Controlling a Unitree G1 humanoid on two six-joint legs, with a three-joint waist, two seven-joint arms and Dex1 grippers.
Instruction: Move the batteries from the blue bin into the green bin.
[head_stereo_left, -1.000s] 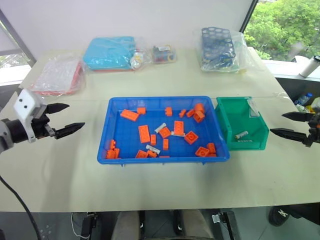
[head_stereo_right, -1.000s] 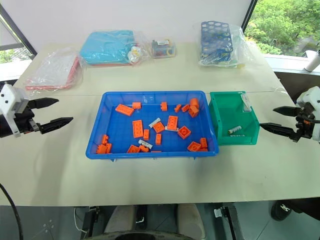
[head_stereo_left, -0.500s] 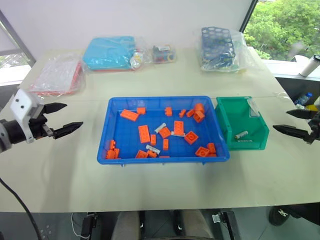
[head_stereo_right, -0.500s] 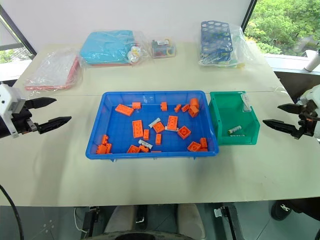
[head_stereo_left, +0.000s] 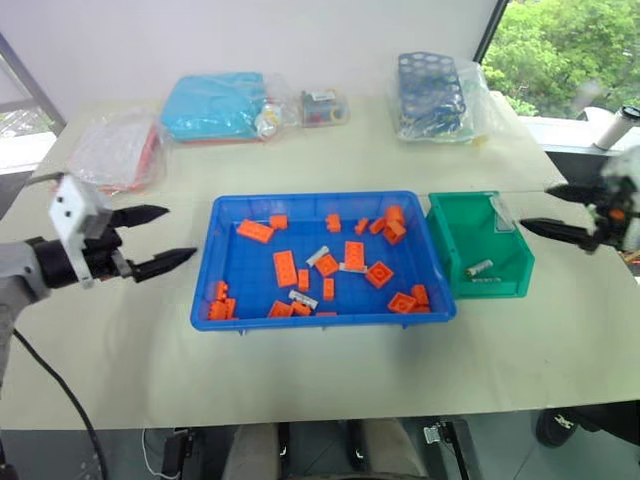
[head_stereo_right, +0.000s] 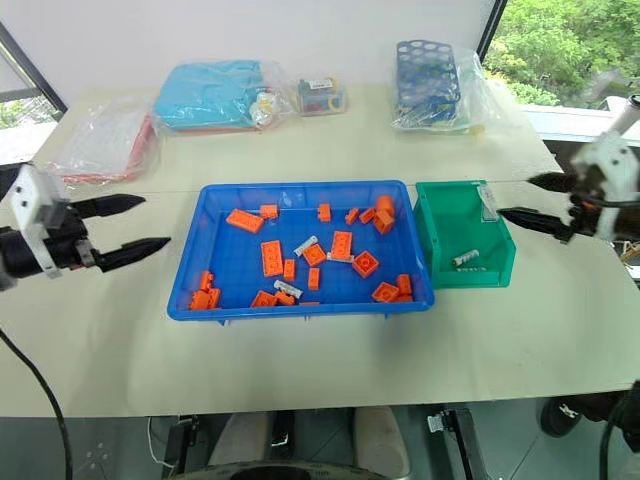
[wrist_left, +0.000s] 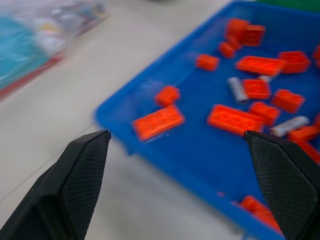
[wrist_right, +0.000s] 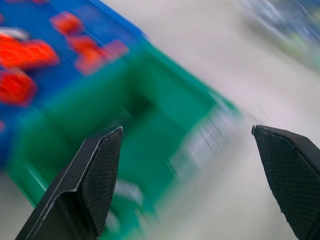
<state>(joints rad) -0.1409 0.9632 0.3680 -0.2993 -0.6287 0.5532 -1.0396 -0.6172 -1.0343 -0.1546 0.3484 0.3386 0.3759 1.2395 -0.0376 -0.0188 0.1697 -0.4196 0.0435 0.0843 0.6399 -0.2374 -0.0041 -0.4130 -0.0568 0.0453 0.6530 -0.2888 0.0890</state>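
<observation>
A: Nearest row, entry one: blue bin (head_stereo_left: 215, 300), centre of the table (head_stereo_left: 300, 370). Contents?

B: Orange toy bricks (head_stereo_left: 285, 268) scattered throughout; batteries (head_stereo_left: 318, 256) lying among them, one near the middle, one beside it at a brick's edge, one lower near the front wall.

A: Entry two, green bin (head_stereo_left: 500, 280).

B: Touching the blue bin's right wall. Two batteries in the green bin (head_stereo_left: 480, 268), lying on its floor. Same place as a second ago.

A: Grippers?

B: Left gripper (head_stereo_left: 168, 240): fingers spread wide, empty, above the table left of the blue bin. It has come closer to the bin's left wall than before. Right gripper (head_stereo_left: 540, 210): fingers wide apart, empty, just right of the green bin's back corner. A second ago it hung lower and further right; it has risen and come inward.

A: Far row?

B: Clear bag with red contents (head_stereo_left: 115, 150) at far left; light-blue packet in plastic wrap (head_stereo_left: 215, 105); small wrapped item (head_stereo_left: 322, 105); dark-blue holed rack (head_stereo_left: 430, 85) in its bag. All unmoved.
</observation>
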